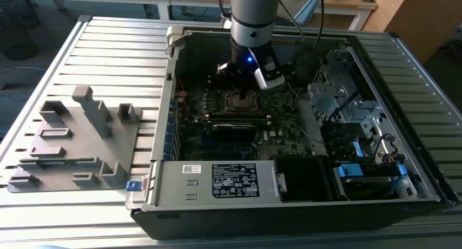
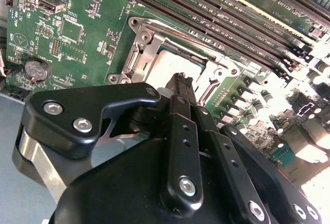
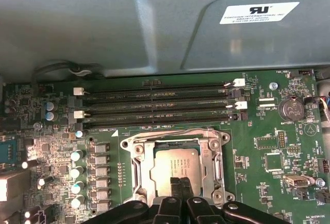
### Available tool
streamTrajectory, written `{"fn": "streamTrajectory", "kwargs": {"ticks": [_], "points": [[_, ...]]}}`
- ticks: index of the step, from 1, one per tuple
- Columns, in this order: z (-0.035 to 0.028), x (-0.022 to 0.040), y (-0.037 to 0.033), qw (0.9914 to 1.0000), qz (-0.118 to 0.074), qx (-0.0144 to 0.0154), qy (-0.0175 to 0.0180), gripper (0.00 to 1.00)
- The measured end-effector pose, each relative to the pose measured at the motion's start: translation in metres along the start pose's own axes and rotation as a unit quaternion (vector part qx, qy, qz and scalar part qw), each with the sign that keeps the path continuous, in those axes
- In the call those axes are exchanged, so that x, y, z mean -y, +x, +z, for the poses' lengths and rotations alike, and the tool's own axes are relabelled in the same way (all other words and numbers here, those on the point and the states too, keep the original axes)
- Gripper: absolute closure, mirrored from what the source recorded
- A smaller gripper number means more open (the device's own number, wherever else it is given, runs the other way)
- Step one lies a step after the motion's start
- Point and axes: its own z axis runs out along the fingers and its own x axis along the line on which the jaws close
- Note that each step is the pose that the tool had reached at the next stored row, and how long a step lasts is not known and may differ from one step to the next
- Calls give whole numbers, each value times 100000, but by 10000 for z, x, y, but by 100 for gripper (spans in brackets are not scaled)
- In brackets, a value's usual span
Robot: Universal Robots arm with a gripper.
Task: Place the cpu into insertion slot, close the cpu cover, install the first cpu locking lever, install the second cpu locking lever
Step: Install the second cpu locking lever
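One arm reaches down into an open computer case (image 1: 404, 168) that lies on a slatted counter (image 1: 108, 48). Its gripper (image 3: 180, 184) hangs just over the far edge of the slot (image 3: 178, 167) on the green motherboard (image 3: 268, 147). Both fingers are pressed together, tips meeting with nothing between them; in the second wrist view a black fingertip (image 2: 180, 82) sits right above the socket.

The cpu (image 3: 175, 165) lies flat in the slot, its dull grey top showing through the square window of the cover (image 3: 146, 163), which lies down over it. In the second wrist view the cpu (image 2: 167, 64) is bright with glare and the cover (image 2: 139, 54) frames it. Whether the thin levers along the socket's sides are latched cannot be told.

Four long memory slots (image 3: 154, 103) run beside the socket. In the exterior view a grey fixture (image 1: 79, 141) sits on the counter toward that view's left, well apart from the case.
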Motion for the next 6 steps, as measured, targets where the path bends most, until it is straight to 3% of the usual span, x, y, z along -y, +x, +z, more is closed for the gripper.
{"fn": "streamTrajectory", "kwargs": {"ticks": [6], "points": [[-22,-2,-1,100000,4,6,-12,89]]}}
